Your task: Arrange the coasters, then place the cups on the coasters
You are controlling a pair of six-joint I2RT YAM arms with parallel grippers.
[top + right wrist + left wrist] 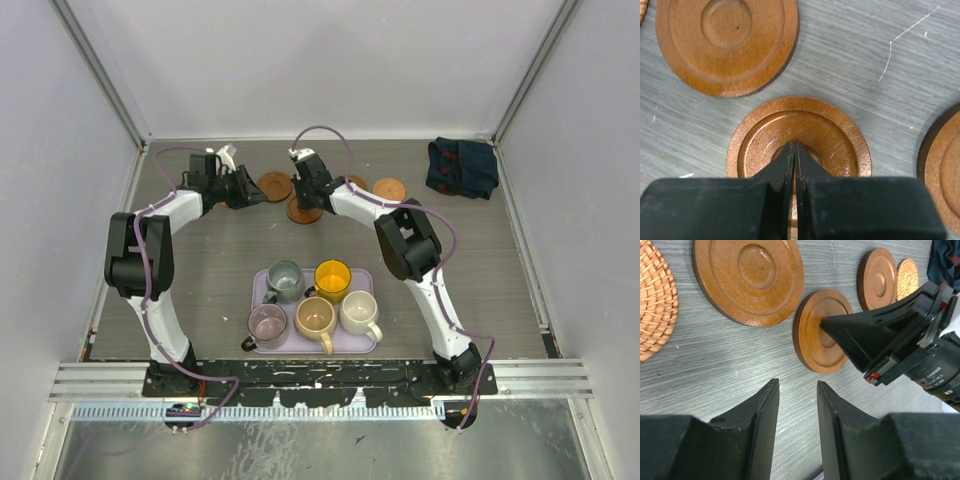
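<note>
Right gripper (pixel 794 146) clenched, holding nothing, tips pressed on a wooden coaster (pixel 835 132) at the table's 12 o'clock. Left gripper (pixel 797 387) released, empty, at its 9 o'clock. Cups (pixel 317 315) stand on the tray (pixel 288 346) at 6 o'clock.

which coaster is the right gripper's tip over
The smooth wooden coaster set nearest the tray, forward of the others' row. The shut right gripper points at its centre recess; no other coaster lies under it.

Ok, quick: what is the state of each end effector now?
Left end effector: open, empty.
Right end effector: closed, tips on a wooden coaster, holding nothing.
</note>
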